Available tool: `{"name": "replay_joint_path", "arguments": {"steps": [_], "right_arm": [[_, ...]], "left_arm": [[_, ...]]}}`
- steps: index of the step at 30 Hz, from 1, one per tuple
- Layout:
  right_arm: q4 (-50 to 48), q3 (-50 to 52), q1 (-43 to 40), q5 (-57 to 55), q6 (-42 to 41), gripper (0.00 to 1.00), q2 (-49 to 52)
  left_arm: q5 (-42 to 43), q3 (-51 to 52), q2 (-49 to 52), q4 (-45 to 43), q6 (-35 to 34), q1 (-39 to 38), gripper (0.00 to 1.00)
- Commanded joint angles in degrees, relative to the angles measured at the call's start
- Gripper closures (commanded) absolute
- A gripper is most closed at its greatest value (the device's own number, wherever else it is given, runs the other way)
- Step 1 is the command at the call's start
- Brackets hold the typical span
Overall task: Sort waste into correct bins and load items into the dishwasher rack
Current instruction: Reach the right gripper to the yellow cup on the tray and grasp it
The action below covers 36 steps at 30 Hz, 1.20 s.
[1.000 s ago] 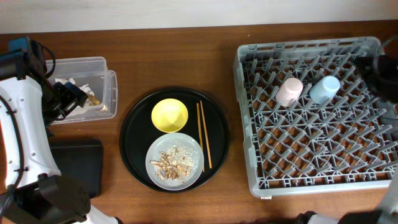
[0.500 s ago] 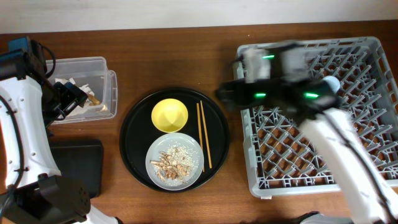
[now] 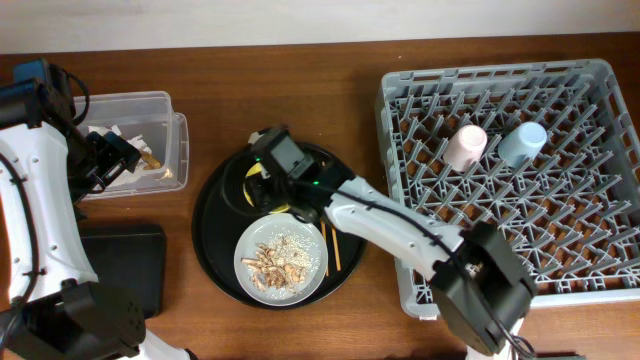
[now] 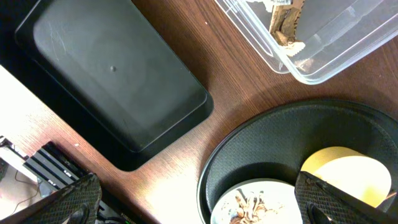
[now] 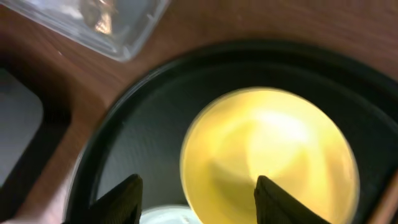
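A robotics lab's mock dish station: wooden counter (image 3: 300,90), white robot arm (image 3: 30,200) at 9 o'clock, grey dishwasher rack (image 3: 383,120) at 3 o'clock.

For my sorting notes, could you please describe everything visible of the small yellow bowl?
The small yellow bowl is round, plain and glossy, plastic by its look, apparently empty. It sits upright on the round black tray, close to the pale grey plate. The right end effector hovers over its rim, jaws apart; contact cannot be told.
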<state>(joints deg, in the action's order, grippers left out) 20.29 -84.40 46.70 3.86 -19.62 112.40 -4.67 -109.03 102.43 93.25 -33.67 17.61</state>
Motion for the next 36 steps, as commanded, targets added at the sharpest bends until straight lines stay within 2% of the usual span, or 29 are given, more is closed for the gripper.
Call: {"name": "replay_joint_path", "arguments": {"steps": [1, 7, 10, 11, 16, 18, 20, 21, 23, 27, 31, 36], "right_arm": [[-5.3, 0.0, 3.8, -5.3, -0.8, 0.41, 3.0], [-5.2, 0.0, 6.5, -18.1, -0.8, 0.40, 7.2], [-4.5, -0.4, 6.1, -19.0, -0.8, 0.40, 5.8], [-3.7, -0.8, 6.0, -19.0, -0.8, 0.37, 5.1], [4.0, -3.3, 3.7, -19.5, -0.8, 0.32, -0.7], [5.7, -3.3, 2.3, -18.5, -0.8, 0.32, -2.4], [5.8, -3.3, 1.0, -12.7, -0.1, 0.35, -2.8], [4.5, -3.3, 0.5, -4.8, 3.2, 0.37, -2.3], [2.4, -3.3, 0.9, 0.9, 7.5, 0.37, -1.2], [-0.5, -3.3, 2.7, -1.0, 13.9, 0.37, 3.0], [-1.5, -3.3, 3.3, -4.3, 13.9, 0.43, 7.4], [-2.5, -3.3, 3.3, -4.5, 13.9, 0.43, 10.5]], "left_arm": [[-0.1, -0.6, -0.6, 0.1, -0.4, 0.2, 0.01], [-0.1, -0.6, -0.6, 0.1, -0.4, 0.2, 0.01], [-0.1, -0.6, -0.6, 0.1, -0.4, 0.2, 0.01], [-0.1, -0.6, -0.6, 0.1, -0.4, 0.2, 0.01], [-0.1, -0.6, -0.6, 0.0, -0.4, 0.2, 0.01], [-0.1, -0.6, -0.6, 0.1, -0.4, 0.2, 0.01], [-0.1, -0.6, -0.6, 0.1, -0.4, 0.2, 0.01], [-0.1, -0.6, -0.6, 0.1, -0.4, 0.2, 0.01], [-0.1, -0.6, -0.6, 0.1, -0.4, 0.2, 0.01], [-0.1, -0.6, -0.6, 0.0, -0.4, 0.2, 0.01], [-0.1, -0.6, -0.6, 0.1, -0.4, 0.2, 0.01], [-0.1, -0.6, -0.6, 0.1, -0.4, 0.2, 0.01]]}}
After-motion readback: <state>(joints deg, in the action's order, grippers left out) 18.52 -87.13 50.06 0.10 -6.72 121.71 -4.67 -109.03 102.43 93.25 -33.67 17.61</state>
